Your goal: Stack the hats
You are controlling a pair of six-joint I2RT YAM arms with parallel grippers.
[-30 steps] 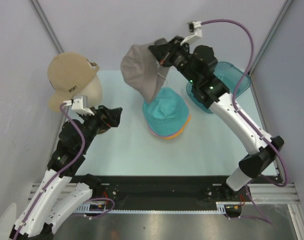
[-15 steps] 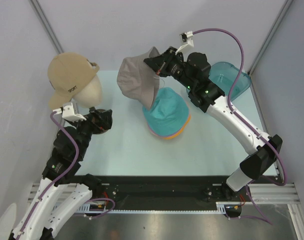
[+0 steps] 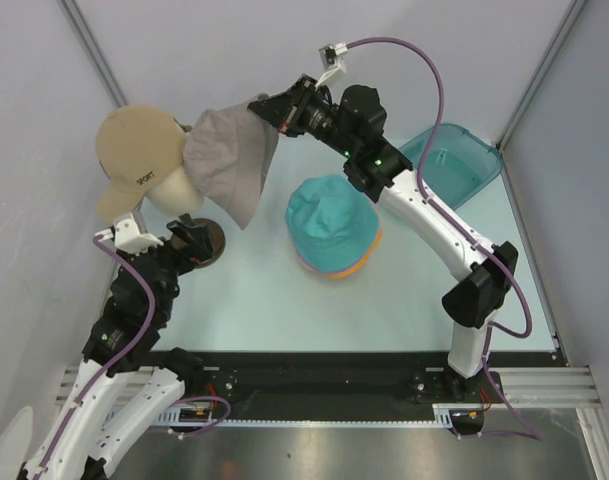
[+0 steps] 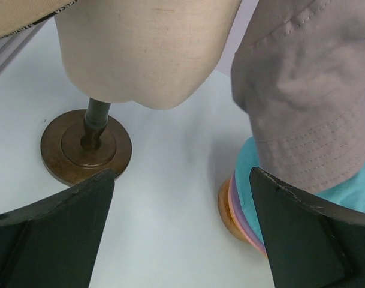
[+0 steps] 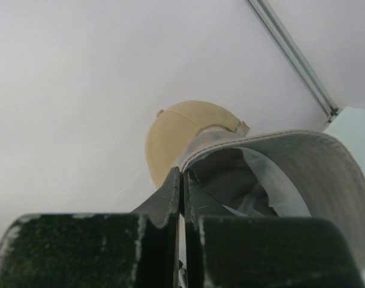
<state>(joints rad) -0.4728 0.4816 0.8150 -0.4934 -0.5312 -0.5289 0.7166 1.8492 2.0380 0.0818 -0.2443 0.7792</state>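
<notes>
A grey-taupe hat [image 3: 229, 165] hangs in the air beside the mannequin head, left of the stack. My right gripper [image 3: 271, 106] is shut on its brim. In the right wrist view the closed jaws [image 5: 183, 180] pinch the brim's edge and the hat [image 5: 302, 174] hangs open beyond them. The stack of hats [image 3: 332, 225] rests mid-table, teal on top, with pink, lilac and yellow-orange brims [image 4: 239, 207] showing underneath. My left gripper [image 3: 197, 240] is open and holds nothing, well above the table by the mannequin; its fingers [image 4: 50, 234] frame bare table.
A cream mannequin head [image 3: 181, 187] wearing a tan cap [image 3: 134, 150] stands at the back left on a brown round base [image 4: 83, 147]. A clear teal tub [image 3: 452, 165] sits at the back right. Grey walls close in the back and both sides.
My right arm has swung the grey-taupe hat left, from over the stack to beside the mannequin head. My left arm has drawn back a little toward the near left.
</notes>
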